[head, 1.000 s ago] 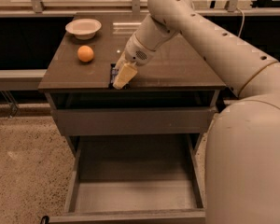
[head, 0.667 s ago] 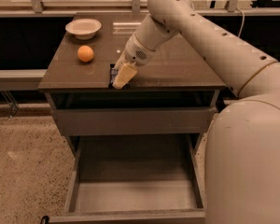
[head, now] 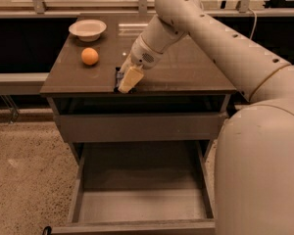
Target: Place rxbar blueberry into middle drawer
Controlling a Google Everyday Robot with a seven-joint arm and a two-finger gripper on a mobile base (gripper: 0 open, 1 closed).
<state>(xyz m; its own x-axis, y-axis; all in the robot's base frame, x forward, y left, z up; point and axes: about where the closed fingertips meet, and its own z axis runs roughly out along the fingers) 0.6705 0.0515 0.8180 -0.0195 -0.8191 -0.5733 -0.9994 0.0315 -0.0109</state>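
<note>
The rxbar blueberry (head: 116, 77) lies as a dark flat bar near the front edge of the cabinet top (head: 186, 67), mostly hidden under my gripper. My gripper (head: 127, 81) points down onto it from the right. The middle drawer (head: 142, 204) stands pulled out wide below, with tall side walls and a pale grey floor, and nothing shows inside it.
An orange (head: 89, 56) and a white bowl (head: 87, 29) sit on the left part of the cabinet top. A shallower drawer with a plain grey front panel (head: 137, 126) sits just under the top. My arm's large body (head: 264, 170) fills the right side.
</note>
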